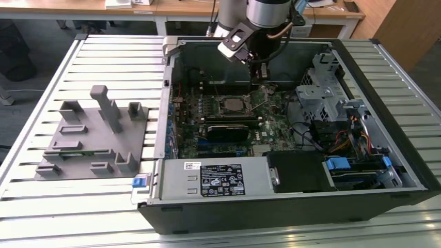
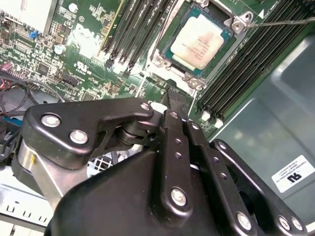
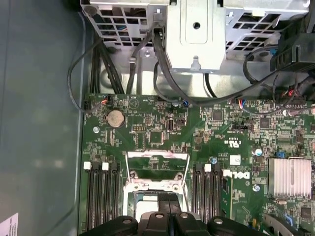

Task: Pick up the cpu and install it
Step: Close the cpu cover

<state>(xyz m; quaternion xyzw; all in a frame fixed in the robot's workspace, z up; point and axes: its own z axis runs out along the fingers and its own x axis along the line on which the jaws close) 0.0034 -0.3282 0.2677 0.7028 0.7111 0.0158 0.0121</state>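
Cpu (image 2: 199, 44) lies flat in its socket on the green motherboard (image 1: 265, 121), in the middle of the exterior view. The metal retention plate (image 3: 156, 155) stands raised, so the silvery top of the chip is uncovered. The gripper (image 2: 175, 95) hangs just beside the socket, apart from the chip. Its two fingers are pressed together with nothing between them, so I judge the chip is already set in place. The open computer case (image 1: 276, 214) lies on its side, so the board faces up toward the arm. It rests on a slatted metal table (image 1: 110, 51). A grey fixture plate (image 1: 90, 150) is at the exterior view's left, and wooden desks (image 1: 186, 6) are at the top edge.
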